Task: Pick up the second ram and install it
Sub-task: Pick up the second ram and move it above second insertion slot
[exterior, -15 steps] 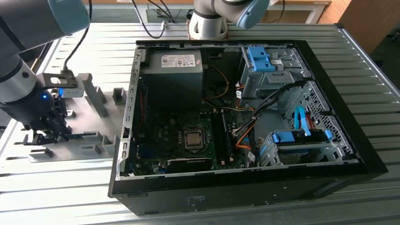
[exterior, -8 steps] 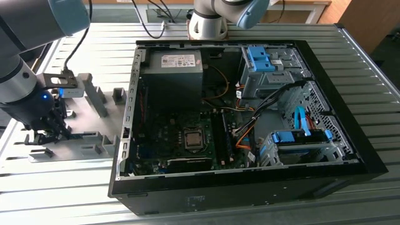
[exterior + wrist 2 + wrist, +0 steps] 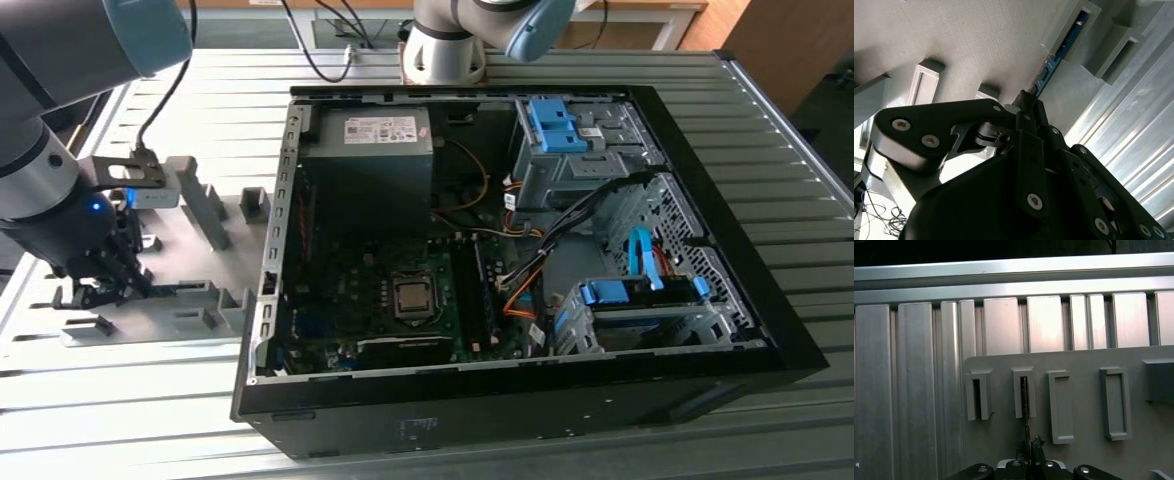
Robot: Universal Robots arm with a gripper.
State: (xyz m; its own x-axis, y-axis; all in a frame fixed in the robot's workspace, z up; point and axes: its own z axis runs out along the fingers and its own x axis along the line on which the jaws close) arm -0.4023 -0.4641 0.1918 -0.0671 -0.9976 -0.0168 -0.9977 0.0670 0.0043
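While claw (image 3: 1029, 100) clamps second ram (image 3: 1050, 65) in fixture slot (image 3: 1017, 390) | exterior view: open computer case (image 3: 763, 295)

The arm (image 3: 40, 170) points its gripper (image 3: 104, 288) straight down, fingers (image 3: 1026, 112) pinched narrowly together.

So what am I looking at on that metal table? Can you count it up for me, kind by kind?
Robot arms: 2
Open computer case: 1
Grey fixture plate: 1
Ram stick, standing in a fixture slot: 1
Bright blue clips in the case: 4
Total: 9
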